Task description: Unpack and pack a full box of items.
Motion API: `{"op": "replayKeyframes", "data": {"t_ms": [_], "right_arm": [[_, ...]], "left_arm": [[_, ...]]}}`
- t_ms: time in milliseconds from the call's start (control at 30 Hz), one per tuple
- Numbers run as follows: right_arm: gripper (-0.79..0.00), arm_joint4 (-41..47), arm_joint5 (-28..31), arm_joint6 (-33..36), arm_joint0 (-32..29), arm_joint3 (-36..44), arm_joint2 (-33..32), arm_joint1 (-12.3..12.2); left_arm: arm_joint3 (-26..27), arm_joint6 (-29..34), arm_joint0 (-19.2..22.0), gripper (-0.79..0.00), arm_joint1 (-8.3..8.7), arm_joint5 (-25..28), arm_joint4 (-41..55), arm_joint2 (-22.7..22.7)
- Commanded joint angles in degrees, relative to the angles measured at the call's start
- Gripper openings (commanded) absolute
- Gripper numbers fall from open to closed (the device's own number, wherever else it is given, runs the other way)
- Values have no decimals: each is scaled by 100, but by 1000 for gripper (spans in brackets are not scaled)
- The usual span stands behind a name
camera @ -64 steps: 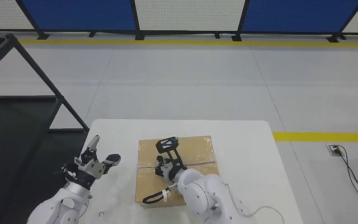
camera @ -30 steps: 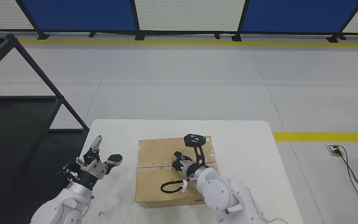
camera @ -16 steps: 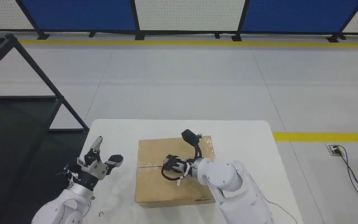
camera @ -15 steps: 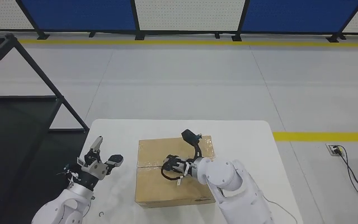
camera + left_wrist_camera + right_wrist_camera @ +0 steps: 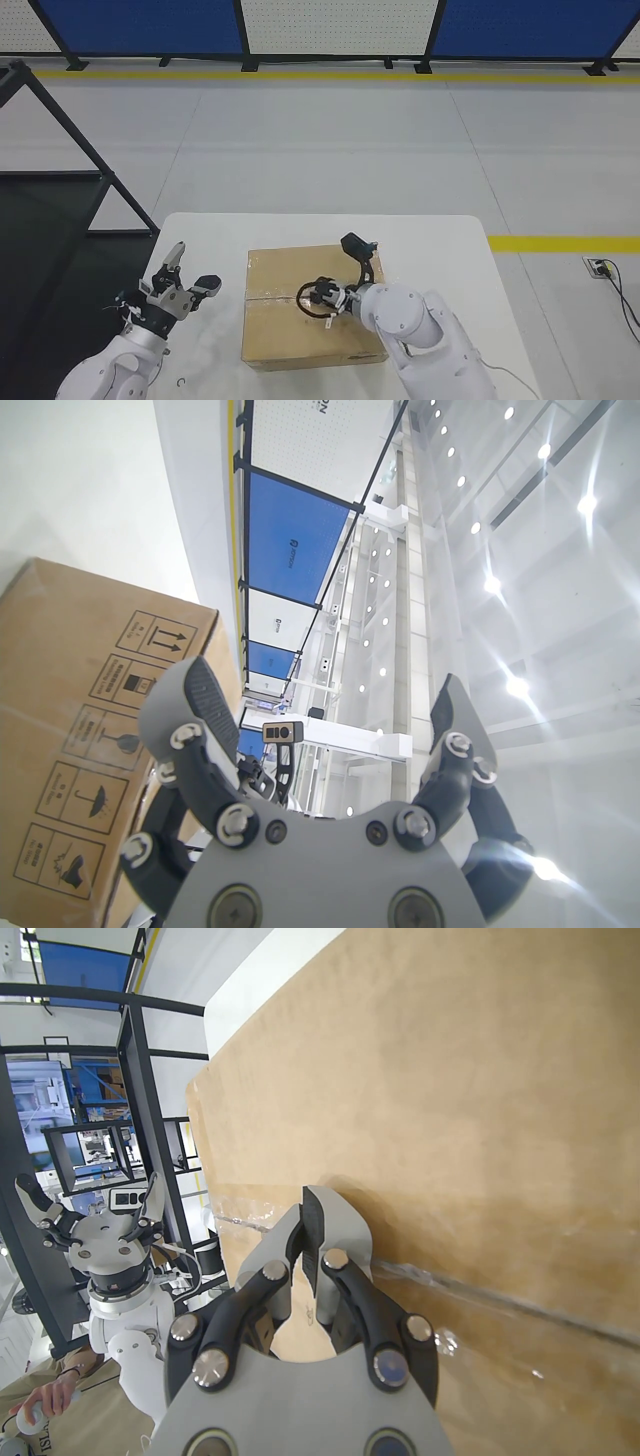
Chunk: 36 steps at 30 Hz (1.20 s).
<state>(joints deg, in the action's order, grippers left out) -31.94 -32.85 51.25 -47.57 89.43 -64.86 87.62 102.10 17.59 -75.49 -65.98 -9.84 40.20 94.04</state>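
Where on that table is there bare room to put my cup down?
Bare table lies right of the cardboard box, and in a strip between the box and the far edge. The patch left of the box is bordered by the open left gripper. The box top is crowded: the right gripper sits there.

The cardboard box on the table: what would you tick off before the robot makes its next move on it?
1. The cardboard box sits flat on the table: ok.
2. Box top free to open: not ok, the tape seals it.
3. The right tool is at the tape: ok, shut.
4. The right tool has caught the tape: cannot tell.
5. The left tool is out of the way: ok, open, empty, beside the box.
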Motion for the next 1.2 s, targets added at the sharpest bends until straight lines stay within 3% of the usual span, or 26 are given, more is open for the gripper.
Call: {"op": "replayKeyframes", "data": {"t_ms": [0, 533, 833, 1167], "right_arm": [[-785, -30, -75, -22, -70, 86, -89, -26], [-785, -41, -283, -184, -694, 721, -937, -242], [-785, 124, -402, -776, -1345, 1427, -1574, -340], [-785, 352, -520, -1524, -1544, 1393, -1779, -355]], "left_arm": [[3, 7, 5, 0, -2, 8, 4, -3], [10, 6, -12, 0, -9, 1, -40, -8], [22, 10, -13, 0, -10, -12, -81, 6], [28, 12, -11, 0, -15, -17, -120, -12]]}}
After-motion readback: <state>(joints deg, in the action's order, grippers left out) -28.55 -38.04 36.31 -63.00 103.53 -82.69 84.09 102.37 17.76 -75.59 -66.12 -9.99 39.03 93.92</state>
